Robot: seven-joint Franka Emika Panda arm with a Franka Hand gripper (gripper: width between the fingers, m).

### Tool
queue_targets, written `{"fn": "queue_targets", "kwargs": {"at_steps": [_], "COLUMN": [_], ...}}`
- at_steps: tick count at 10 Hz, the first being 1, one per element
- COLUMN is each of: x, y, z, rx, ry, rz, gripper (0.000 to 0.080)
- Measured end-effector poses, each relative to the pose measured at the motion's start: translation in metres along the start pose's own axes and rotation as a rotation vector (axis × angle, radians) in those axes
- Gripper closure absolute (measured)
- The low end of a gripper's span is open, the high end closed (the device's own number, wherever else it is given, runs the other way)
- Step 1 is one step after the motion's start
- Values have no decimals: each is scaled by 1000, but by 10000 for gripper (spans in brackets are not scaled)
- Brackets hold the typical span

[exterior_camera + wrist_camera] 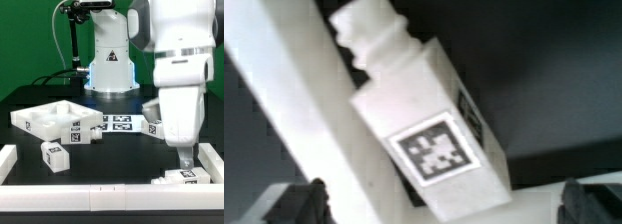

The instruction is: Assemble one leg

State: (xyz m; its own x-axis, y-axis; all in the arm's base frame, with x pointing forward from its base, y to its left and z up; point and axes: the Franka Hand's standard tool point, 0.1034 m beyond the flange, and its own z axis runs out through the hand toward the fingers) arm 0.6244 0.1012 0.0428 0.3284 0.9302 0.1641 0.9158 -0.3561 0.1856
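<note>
A leg [425, 120], a chunky white post with a square tag sticker, lies tilted on the black table against a white rail [278, 95]. My gripper [446, 208] is open, with one dark finger [299, 205] on each side of the leg's near end and a gap on the tag side. In the exterior view my gripper [186, 166] hangs low at the front right, just over this leg [178, 179]. The large white square panel [48, 117] lies at the exterior view's left. Another leg [55, 152] lies in front of it.
A white rail [212, 160] borders the table at the front, left and right. The marker board [116, 123] lies in the middle. More white tagged legs [152, 126] lie near it. The robot base [108, 55] stands at the back.
</note>
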Motion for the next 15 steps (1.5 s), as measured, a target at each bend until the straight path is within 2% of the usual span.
{"fn": "queue_targets", "kwargs": {"at_steps": [4, 7, 9, 13, 14, 15], "x": [0, 4, 4, 1, 1, 0], "y": [-3, -9, -9, -9, -8, -8], "z": [2, 20, 21, 21, 21, 21], "rx": [-2, 2, -15, -14, -14, -14], "ry": [2, 11, 23, 22, 22, 21], "rz": [-7, -19, -18, -14, -13, -13], "gripper": [150, 150, 150, 150, 198, 198]}}
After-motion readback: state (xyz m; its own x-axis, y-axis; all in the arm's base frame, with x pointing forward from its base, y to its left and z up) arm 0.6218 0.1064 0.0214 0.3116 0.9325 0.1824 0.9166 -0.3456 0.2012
